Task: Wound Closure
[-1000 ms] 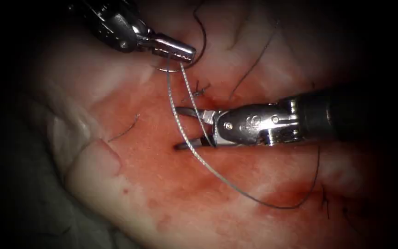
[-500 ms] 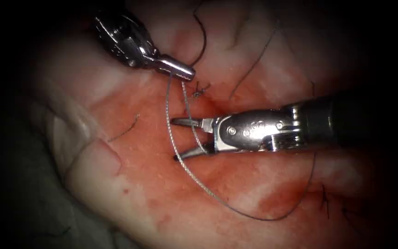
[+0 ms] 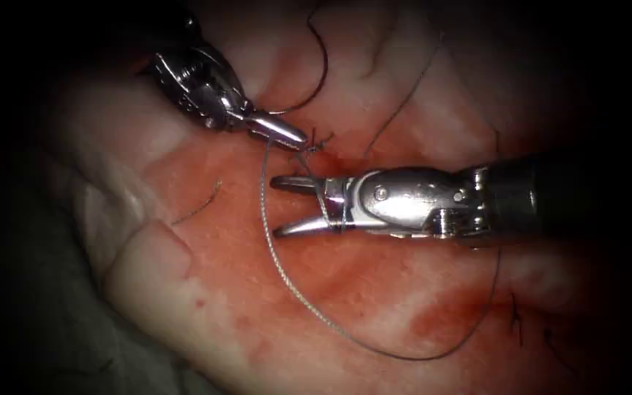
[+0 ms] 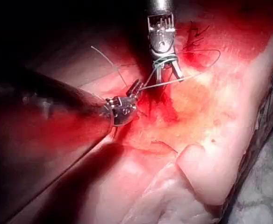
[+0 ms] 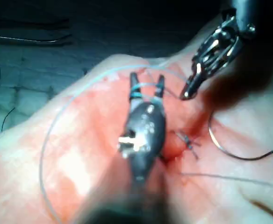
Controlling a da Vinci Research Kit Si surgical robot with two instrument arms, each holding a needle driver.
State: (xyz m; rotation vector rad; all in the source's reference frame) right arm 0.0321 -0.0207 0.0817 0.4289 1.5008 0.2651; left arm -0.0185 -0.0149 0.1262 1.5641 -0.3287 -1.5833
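My left tool (image 3: 298,139) reaches in from the upper left with its jaws shut on the thread just beside a knot (image 3: 317,144) on the tissue (image 3: 206,307). The right tool (image 3: 279,205) lies across the wound with jaws open. The thread (image 3: 266,219) is looped around their base and sweeps down in a wide arc to the lower right. That loop crosses the right tool's open jaws (image 5: 147,85) in its wrist view, with the left tool (image 5: 188,92) close by. Neither tool holds the needle. A thin dark arc (image 3: 325,69) lies above; it is the needle.
A short cut thread end (image 3: 199,208) lies on the tissue to the left. Dark stitch ends (image 3: 517,318) stand at the lower right, near a patch of red fluid (image 3: 455,311). The tissue's edge drops off to grey cloth (image 3: 45,322) at the lower left.
The left tool has come down and right, bringing its thread end close to the knot. The thread loop has slid toward the base of the right tool's open jaws, which shifted slightly up.
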